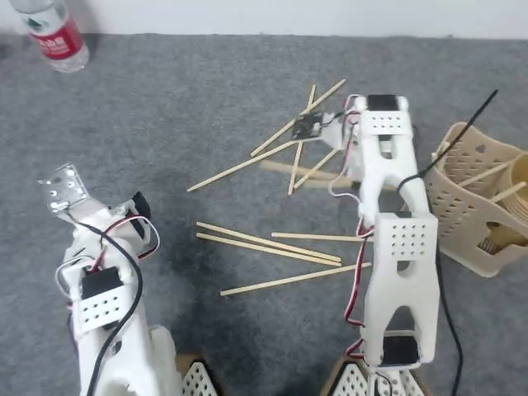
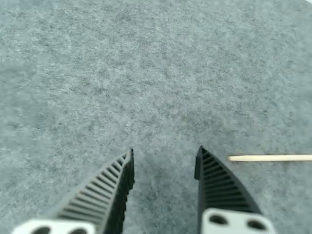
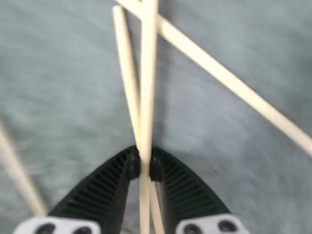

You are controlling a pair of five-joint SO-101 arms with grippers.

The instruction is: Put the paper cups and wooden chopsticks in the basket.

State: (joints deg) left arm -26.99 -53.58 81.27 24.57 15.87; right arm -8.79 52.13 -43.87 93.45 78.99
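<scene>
While the grey table covering is spreading under everything, the right arm is reaching out over it towards the far scatter of sticks, and the left arm is sitting low at the near left side. At the right edge the basket is resting tilted just beside the right arm, with several chopsticks already poking out of its mouth; whether the pale rounded shape inside it is a paper cup cannot be told. A plastic bottle is sitting at the far left corner, well apart from both arms. On the right gripper the jaws are pinching tight on one wooden chopstick, which is running straight out between the tips, and a second stick is lying slantwise just beside it, crossing it near the tips. On the left gripper the jaws are standing well apart, holding nothing and hanging over bare covering, with the end of one stick lying near one tip without touching it. Loose chopsticks are lying in a near-parallel group between the two arms, and a crossed heap is lying around the right gripper.
</scene>
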